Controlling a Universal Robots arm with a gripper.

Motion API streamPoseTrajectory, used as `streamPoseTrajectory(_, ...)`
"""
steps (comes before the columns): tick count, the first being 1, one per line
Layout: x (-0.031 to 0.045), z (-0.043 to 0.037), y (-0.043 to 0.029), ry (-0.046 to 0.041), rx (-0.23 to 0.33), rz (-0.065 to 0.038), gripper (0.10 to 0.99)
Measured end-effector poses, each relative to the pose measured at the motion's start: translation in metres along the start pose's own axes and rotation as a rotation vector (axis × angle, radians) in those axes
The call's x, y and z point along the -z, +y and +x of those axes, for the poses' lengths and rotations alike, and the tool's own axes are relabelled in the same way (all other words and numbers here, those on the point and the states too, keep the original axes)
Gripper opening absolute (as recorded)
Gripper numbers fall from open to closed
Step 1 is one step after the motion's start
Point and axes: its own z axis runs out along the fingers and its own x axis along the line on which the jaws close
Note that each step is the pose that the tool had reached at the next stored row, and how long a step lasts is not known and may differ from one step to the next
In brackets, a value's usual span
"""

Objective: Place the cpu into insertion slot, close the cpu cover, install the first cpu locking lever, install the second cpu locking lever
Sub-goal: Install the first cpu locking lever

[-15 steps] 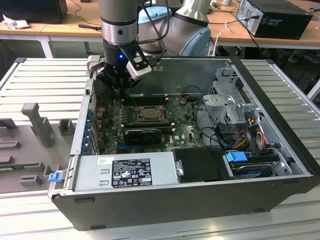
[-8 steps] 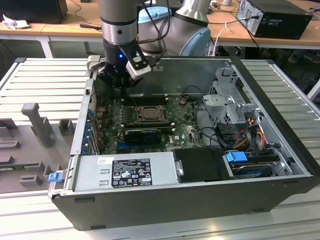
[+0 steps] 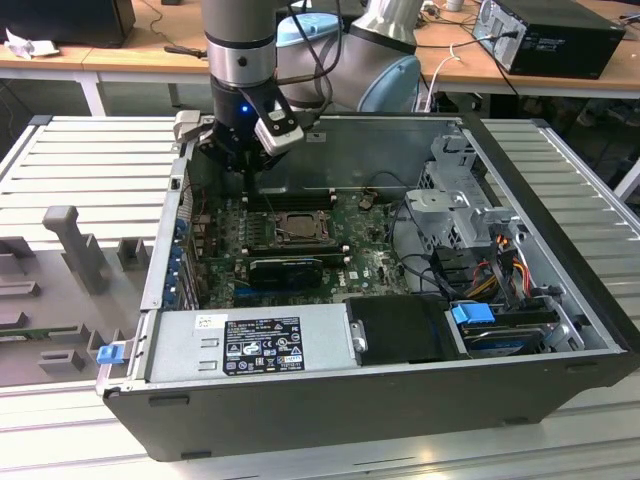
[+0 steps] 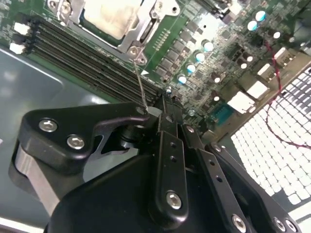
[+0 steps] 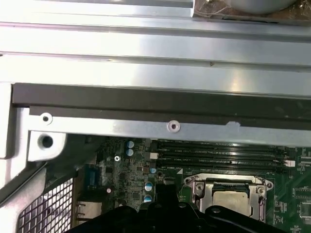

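Cpu (image 4: pixel 104 17) sits in the slot (image 4: pixel 66 10), cover (image 4: pixel 146 29) down. Looks like lever time: gripper (image 4: pixel 156 109) jaws pinching the thin lever (image 4: pixel 140 82), not hooked yet. Hooking wants a steady hold.

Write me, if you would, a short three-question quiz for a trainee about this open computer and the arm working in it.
1. True or false: the cpu cover lies down around the cpu.
2. In the exterior view, the gripper hangs over: A) the far edge of the green board; B) the power supply; C) the drive bays.
3. In the second wrist view, what thin thing runs from the cover's corner toward the gripper?
Key: 1 true; 2 A; 3 a thin metal lever.
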Motion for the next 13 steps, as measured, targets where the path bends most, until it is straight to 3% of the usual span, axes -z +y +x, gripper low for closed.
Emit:
streamPoseTrajectory(7, -0.0002, -0.0086, -0.0001, -0.0001, -0.001, 0.0, 0.106)
streamPoseTrajectory(13, -0.0004, -0.0252, -0.0009, -0.0001, -0.001, 0.0, 0.106)
